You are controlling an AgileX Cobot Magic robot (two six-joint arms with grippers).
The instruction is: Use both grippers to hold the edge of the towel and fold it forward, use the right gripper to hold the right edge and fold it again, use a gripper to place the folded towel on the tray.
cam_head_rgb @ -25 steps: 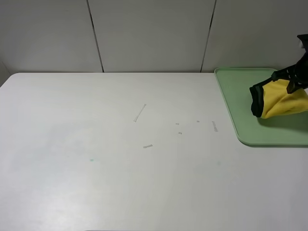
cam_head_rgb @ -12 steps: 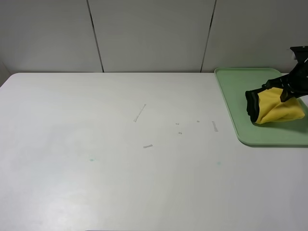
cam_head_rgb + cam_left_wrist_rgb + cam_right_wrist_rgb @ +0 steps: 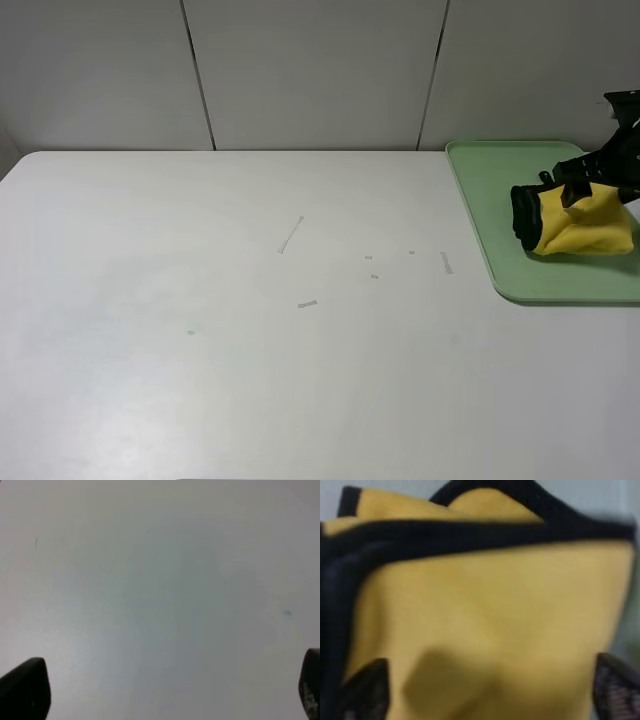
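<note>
The yellow towel (image 3: 585, 228) lies bunched and folded on the pale green tray (image 3: 478, 190) at the far right, with its black trim (image 3: 523, 215) facing left. My right gripper (image 3: 572, 188) hovers just over the towel's top, open. In the right wrist view its fingertips (image 3: 365, 690) stand wide apart, with the yellow towel (image 3: 490, 605) and its black edge (image 3: 470, 535) filling the view between them. My left gripper (image 3: 167, 690) is open over bare white table, holding nothing, and it is out of the exterior high view.
The white table (image 3: 200, 350) carries small tape scraps (image 3: 290, 235) (image 3: 307, 304) near its middle. Grey wall panels stand behind it. The tray's right part runs off the frame.
My right gripper has opened and let go of the towel. The towel has sunk onto the tray and shifted a little to the left. The left gripper has not changed.
</note>
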